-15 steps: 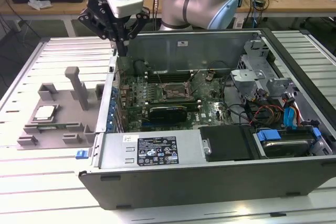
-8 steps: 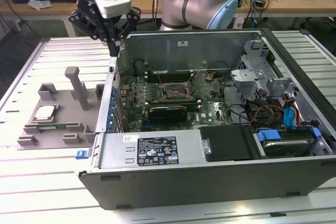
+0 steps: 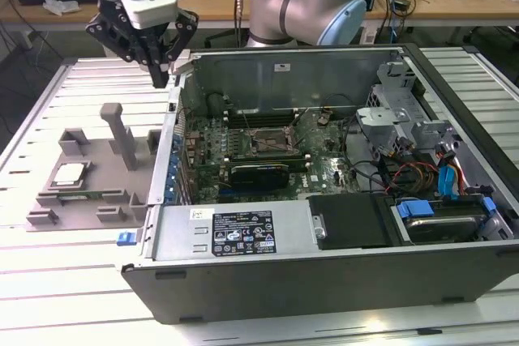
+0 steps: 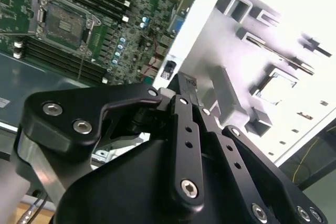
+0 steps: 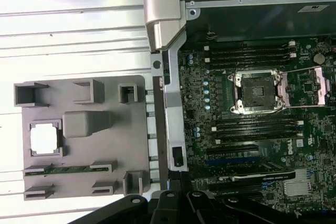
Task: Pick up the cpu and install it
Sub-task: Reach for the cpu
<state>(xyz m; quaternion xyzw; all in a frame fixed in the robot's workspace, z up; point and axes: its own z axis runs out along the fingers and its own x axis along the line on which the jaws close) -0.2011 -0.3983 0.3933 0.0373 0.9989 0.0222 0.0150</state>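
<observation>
Cpu [image 3: 69,173] lies flat in grey fixture [image 3: 104,174] (silver face up), gripper [image 3: 160,80] closed, empty, well apart.

Open computer case [image 3: 243,237] on slatted table [image 3: 65,281]; grey fixture [image 3: 105,172] beside it.

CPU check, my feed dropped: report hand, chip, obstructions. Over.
Black hand shut, empty, high over open metal computer case wall. Small square silver-topped cpu lies in grey plastic fixture, not picked. Tall fixture block stands beside it.
</observation>
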